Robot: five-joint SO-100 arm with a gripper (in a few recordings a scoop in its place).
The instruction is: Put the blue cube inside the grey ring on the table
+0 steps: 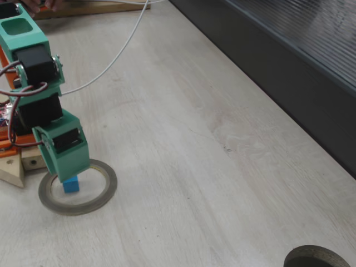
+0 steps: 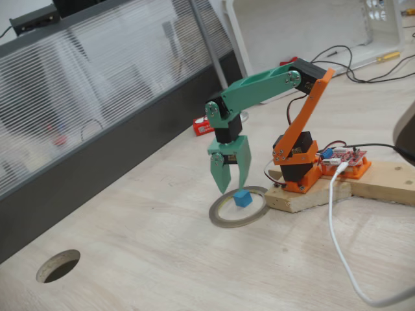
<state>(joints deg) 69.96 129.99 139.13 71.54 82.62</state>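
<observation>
Already the blue cube sits inside the grey ring on the tabletop; the tool hangs just above, spread wide and empty, leaving only withdrawal.

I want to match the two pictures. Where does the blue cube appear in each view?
A fixed view: the blue cube is at lower left, inside the grey ring, under the green gripper.
Another fixed view: the blue cube is right of centre, inside the grey ring, near its far rim.
Shared landmark: the grey ring.
</observation>
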